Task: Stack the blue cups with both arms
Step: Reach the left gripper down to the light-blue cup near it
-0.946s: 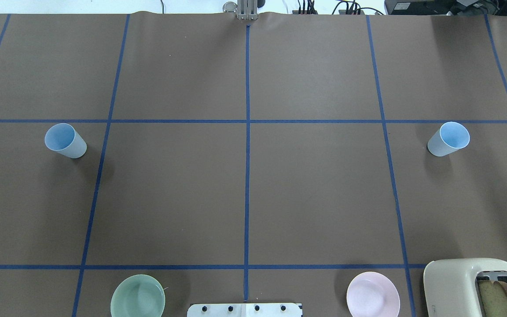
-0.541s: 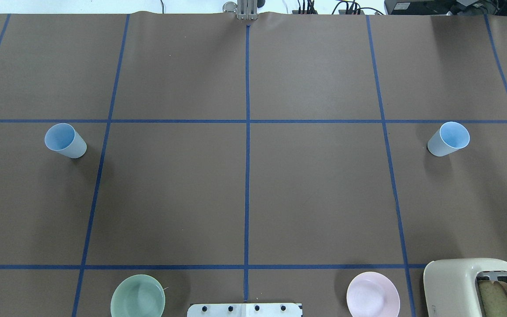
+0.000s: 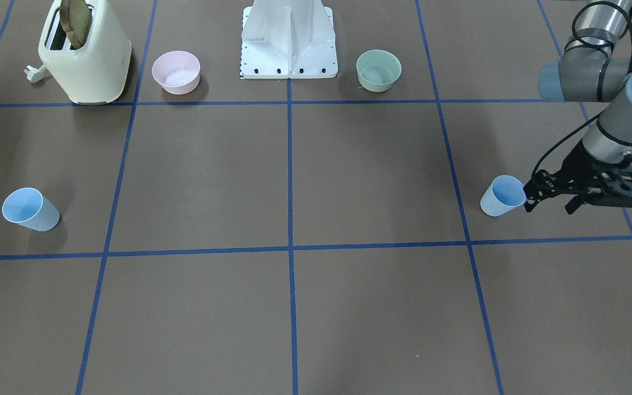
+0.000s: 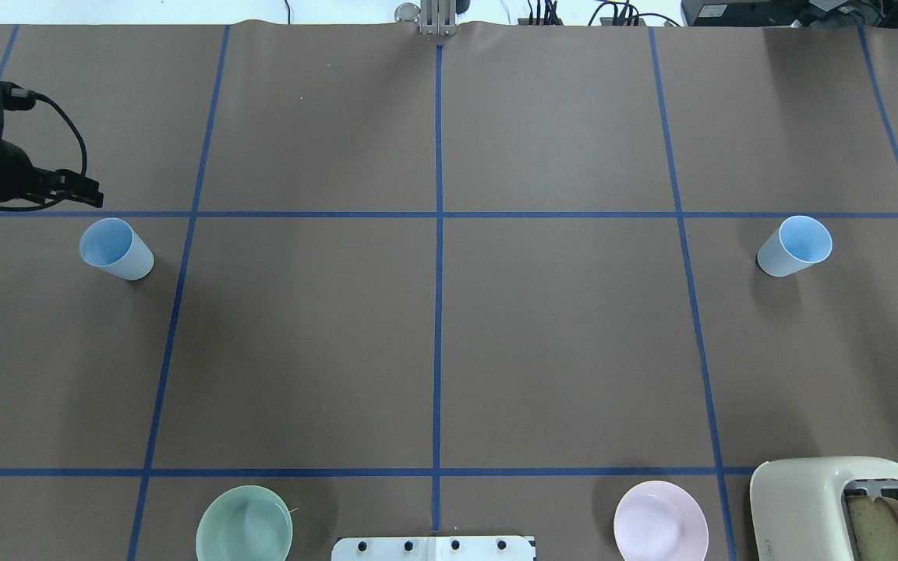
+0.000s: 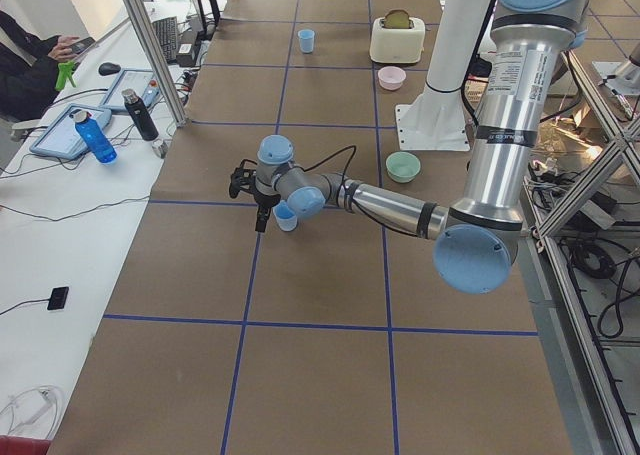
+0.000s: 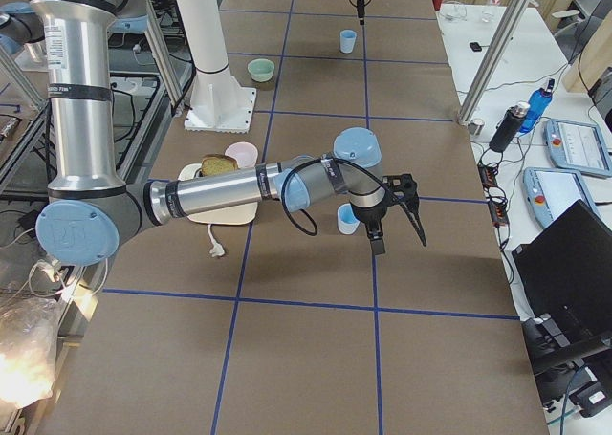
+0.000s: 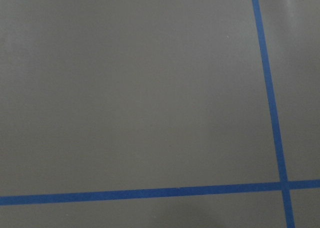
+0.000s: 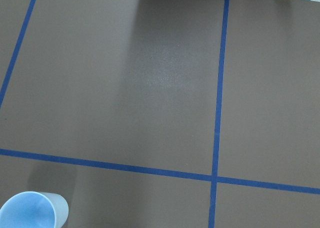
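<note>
Two light-blue cups stand upright on the brown table. The left cup [image 4: 115, 249] also shows in the front view [image 3: 502, 196] and the left view [image 5: 286, 216]. My left gripper [image 4: 79, 189] is open and empty, beside that cup on its outer, far side without touching it [image 3: 547, 207]. The right cup [image 4: 796, 245] shows at the lower left corner of the right wrist view [image 8: 31, 210]. My right gripper [image 6: 397, 215] shows only in the right view, close beside that cup [image 6: 348, 219]; it is open. The left wrist view shows only table.
A cream toaster [image 4: 846, 506] holding bread, a pink bowl [image 4: 660, 520], a pale green bowl [image 4: 244, 523] and the white base mount [image 3: 288, 38] line the robot's edge. A side table with a bottle [image 5: 92, 135] and tablets runs along the operators' edge.
My left arm has come into the overhead view from the left edge, and its gripper has moved right and towards the left cup. Both cups have stayed put.
</note>
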Action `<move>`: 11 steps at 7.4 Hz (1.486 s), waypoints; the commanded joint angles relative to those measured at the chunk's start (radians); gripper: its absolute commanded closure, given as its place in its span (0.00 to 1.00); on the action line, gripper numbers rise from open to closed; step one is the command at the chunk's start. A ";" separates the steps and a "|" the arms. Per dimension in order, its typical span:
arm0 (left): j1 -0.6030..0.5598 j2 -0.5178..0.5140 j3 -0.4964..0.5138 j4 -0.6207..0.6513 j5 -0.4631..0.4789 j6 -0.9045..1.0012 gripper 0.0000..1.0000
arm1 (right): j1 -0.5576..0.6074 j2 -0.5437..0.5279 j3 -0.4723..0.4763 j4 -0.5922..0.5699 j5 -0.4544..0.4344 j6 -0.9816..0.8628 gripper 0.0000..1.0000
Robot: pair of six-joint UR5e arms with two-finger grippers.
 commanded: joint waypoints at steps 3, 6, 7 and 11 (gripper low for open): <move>0.040 0.081 -0.097 0.001 0.006 0.003 0.41 | 0.000 -0.007 -0.002 -0.001 0.000 0.001 0.00; 0.052 0.081 -0.090 0.002 0.008 0.004 0.49 | -0.005 -0.007 -0.017 0.000 -0.003 -0.001 0.00; 0.061 0.072 -0.079 0.004 0.009 0.003 0.53 | -0.005 -0.007 -0.017 0.000 -0.003 0.001 0.00; 0.066 0.051 -0.050 0.002 0.008 0.003 0.97 | -0.005 -0.006 -0.026 0.000 -0.005 -0.001 0.00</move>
